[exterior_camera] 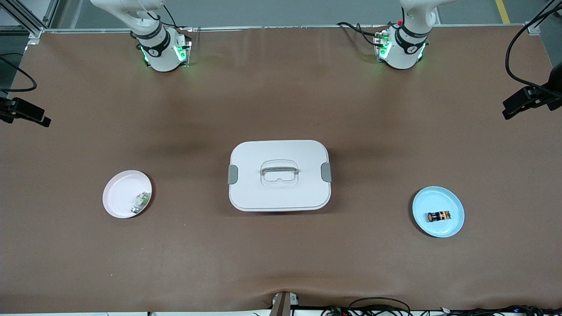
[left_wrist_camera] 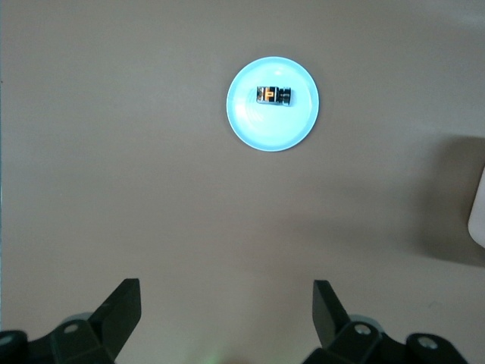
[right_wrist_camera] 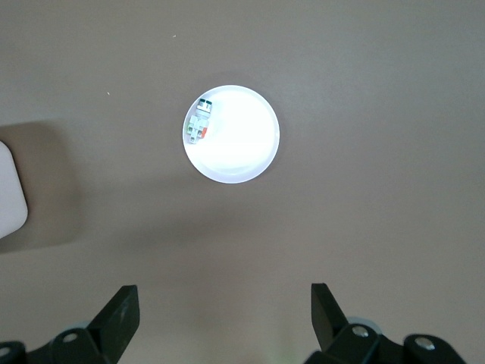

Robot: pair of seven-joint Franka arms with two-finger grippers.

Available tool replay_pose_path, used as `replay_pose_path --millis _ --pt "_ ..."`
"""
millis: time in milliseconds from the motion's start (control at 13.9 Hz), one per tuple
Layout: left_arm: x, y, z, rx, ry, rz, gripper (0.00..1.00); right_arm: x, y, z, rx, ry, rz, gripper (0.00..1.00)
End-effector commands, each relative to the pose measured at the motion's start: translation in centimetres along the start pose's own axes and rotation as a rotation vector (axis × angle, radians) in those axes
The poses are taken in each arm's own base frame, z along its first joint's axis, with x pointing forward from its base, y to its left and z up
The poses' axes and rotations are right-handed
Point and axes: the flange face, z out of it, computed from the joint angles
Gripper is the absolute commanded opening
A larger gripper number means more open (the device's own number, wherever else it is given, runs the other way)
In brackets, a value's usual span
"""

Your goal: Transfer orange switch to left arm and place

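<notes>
Switch (exterior_camera: 439, 216) lies in blue plate (exterior_camera: 454, 206) toward left arm's end of surface; box (exterior_camera: 279, 175) between plates. Left gripper (left_wrist_camera: 226, 303) and right gripper (right_wrist_camera: 224, 303) high over surface, jaws spread, empty

Both hands (left_wrist_camera: 223, 318) (right_wrist_camera: 223, 318) up high, fingers apart.

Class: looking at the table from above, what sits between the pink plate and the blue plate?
In the front view, the white box stands between the pink plate and the blue plate, with bare brown table either side of it.
</notes>
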Motion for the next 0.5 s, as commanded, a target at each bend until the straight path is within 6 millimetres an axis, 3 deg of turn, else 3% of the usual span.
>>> replay_pose_path --millis 0,288,432 --pt "-1.9 -1.9 0.0 -0.075 -0.019 0.003 1.0 -0.1 0.3 0.0 -0.01 -0.014 -0.004 1.0" --pt "-4.3 -1.7 0.9 -0.1 -0.04 -0.002 1.0 -1.7 0.6 1.9 -0.002 0.016 -0.002 1.0" --pt "-4.8 -1.9 0.2 -0.101 -0.028 -0.004 1.0 -3.0 0.6 2.4 0.003 0.057 -0.002 1.0"
